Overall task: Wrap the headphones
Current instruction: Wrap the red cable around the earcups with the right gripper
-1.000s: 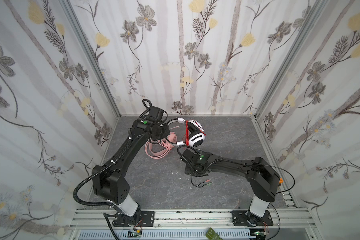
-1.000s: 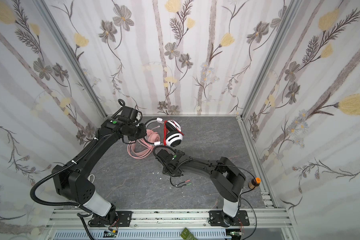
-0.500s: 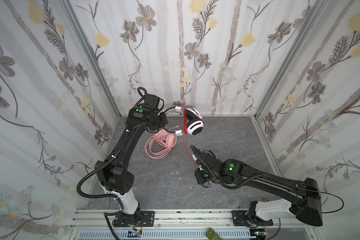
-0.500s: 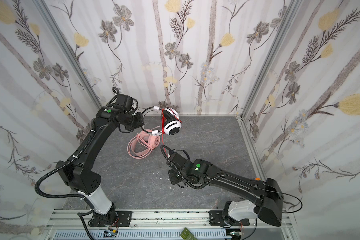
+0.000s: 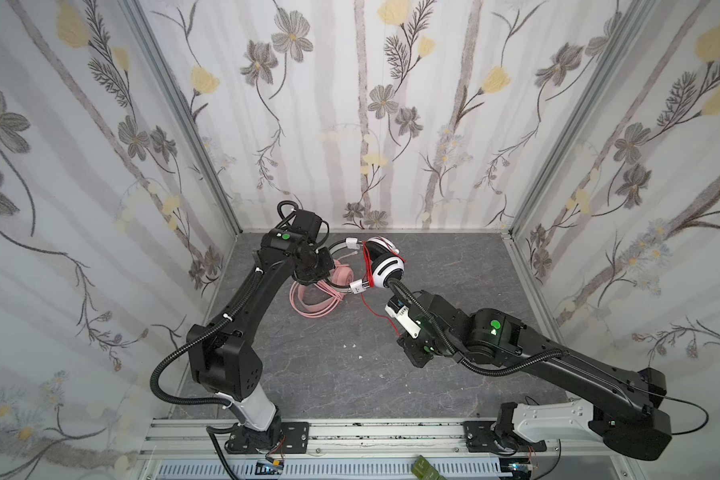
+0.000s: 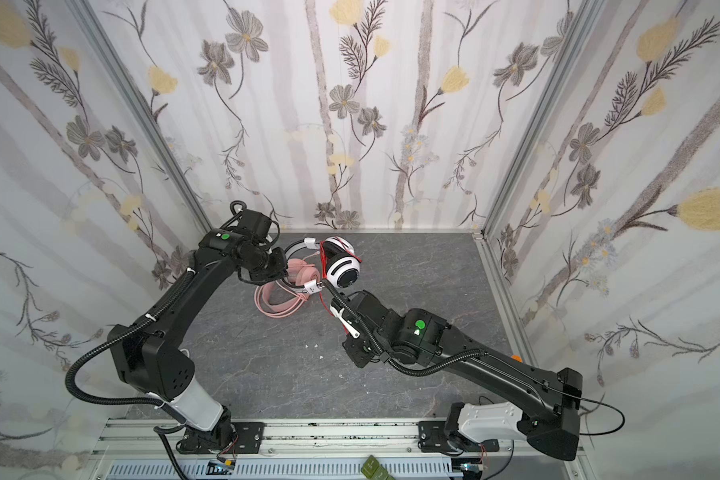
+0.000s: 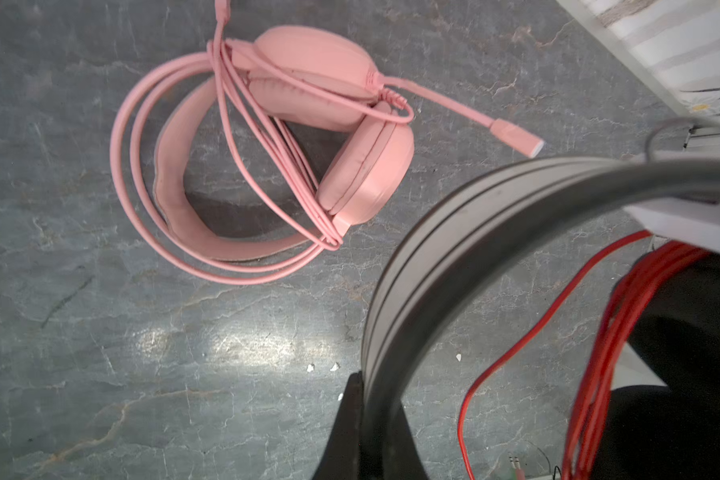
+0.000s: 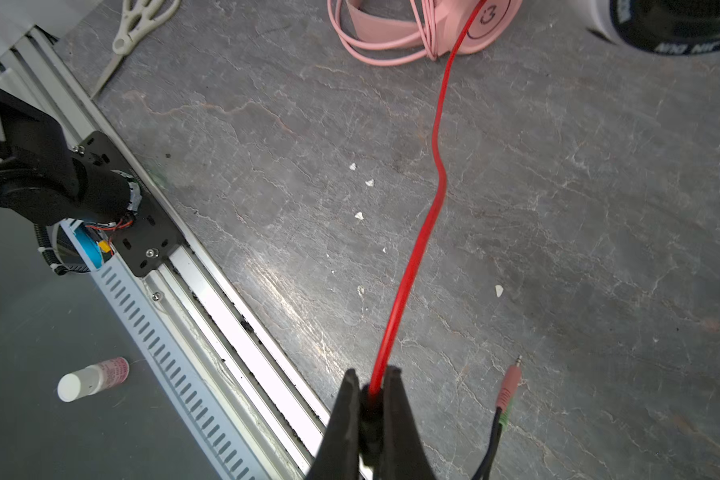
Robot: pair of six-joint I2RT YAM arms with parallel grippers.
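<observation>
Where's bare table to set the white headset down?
Free: back right, between the white headset and the right wall; front centre of the table, between both arm bases. Crowded: back left, around the pink headset, left pincer and red cable.

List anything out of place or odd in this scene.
Scissors lie at the table's edge by the rail. Small white scraps are scattered over the table. A white-capped bottle lies on its side beyond the rail, off the table.
</observation>
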